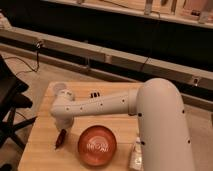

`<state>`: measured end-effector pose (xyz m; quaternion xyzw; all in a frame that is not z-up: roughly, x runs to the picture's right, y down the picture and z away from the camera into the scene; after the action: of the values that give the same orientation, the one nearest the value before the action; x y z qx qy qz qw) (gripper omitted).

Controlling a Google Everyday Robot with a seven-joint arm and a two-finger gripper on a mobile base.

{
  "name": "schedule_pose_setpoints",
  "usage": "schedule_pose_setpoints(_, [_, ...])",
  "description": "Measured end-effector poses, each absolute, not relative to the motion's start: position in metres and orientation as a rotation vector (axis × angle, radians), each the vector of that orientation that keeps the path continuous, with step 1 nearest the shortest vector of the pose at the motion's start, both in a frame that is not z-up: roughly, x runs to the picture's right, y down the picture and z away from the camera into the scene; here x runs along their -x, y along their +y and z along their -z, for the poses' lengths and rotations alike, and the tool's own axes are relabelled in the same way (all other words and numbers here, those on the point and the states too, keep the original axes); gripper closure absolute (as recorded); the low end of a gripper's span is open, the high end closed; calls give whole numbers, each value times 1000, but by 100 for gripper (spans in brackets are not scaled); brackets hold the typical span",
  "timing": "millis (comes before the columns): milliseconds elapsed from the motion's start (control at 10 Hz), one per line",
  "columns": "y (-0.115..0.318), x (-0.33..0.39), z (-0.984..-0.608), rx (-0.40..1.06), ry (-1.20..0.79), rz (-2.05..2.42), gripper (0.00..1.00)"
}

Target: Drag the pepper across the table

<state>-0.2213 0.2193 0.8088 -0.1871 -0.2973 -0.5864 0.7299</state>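
Note:
A small dark red pepper (60, 139) lies on the wooden table (45, 150) near its left side. My gripper (63, 127) hangs from the end of the white arm (100, 105), pointing down right above the pepper's upper end and reaching or touching it. The arm stretches from the right across the table's middle. The gripper's tip is white.
An orange-red bowl (97, 146) sits just right of the pepper. A white object (136, 156) lies at the table's front right. A small dark item (93, 94) sits near the far edge. A black chair (10, 100) stands left of the table.

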Motion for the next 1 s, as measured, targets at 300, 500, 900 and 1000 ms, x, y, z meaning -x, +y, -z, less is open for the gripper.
schedule_pose_setpoints(300, [212,212,-809,413,-657,1269,100])
schedule_pose_setpoints(500, [197,193,-815,416,-659,1253,100])
schedule_pose_setpoints(900, [183,188,-821,412,-670,1224,100])
schedule_pose_setpoints(1000, [178,184,-823,410,-672,1213,100])
